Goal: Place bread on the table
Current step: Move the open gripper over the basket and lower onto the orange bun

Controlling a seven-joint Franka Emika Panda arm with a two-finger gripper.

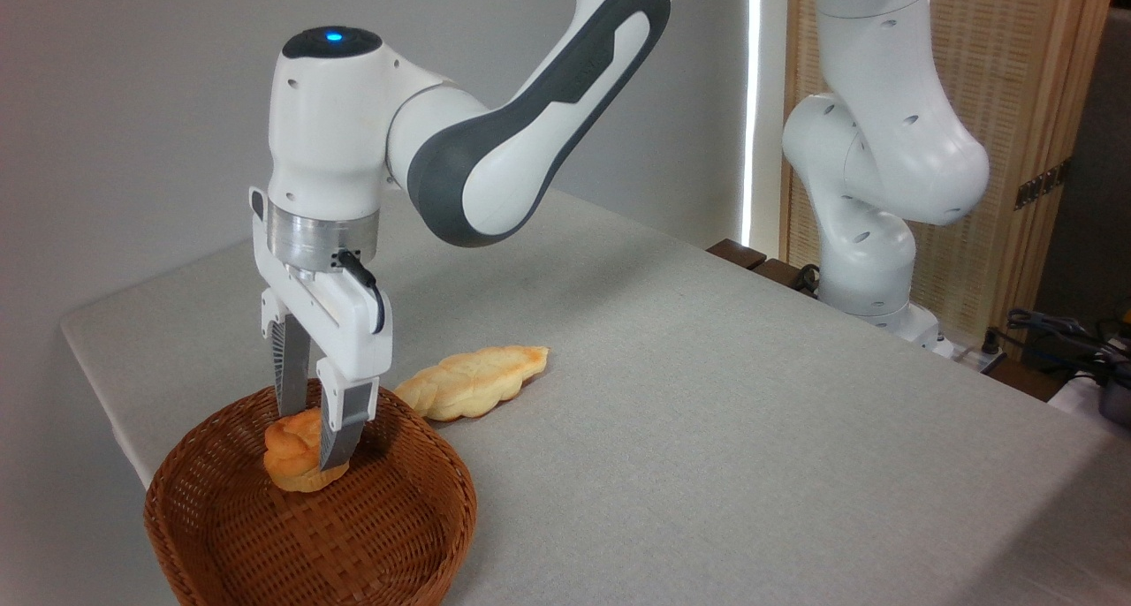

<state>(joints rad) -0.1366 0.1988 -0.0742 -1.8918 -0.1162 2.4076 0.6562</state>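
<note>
Table, grey cloth, spans the view. Wicker basket sits at its near left corner. Braided loaf lies on the cloth just beside the basket's far rim. Gripper points down into the basket, fingers open on both sides of the bread. Bread inside the basket.

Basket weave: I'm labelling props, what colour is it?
Reddish-brown wicker basket, clearest in the fixed camera view.

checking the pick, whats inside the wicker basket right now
Inside the basket sits one small orange-golden bun, with the gripper reaching in, its jaws on either side of it. The front wall hides part of the basket floor. The braided loaf lies outside on the table.
</note>
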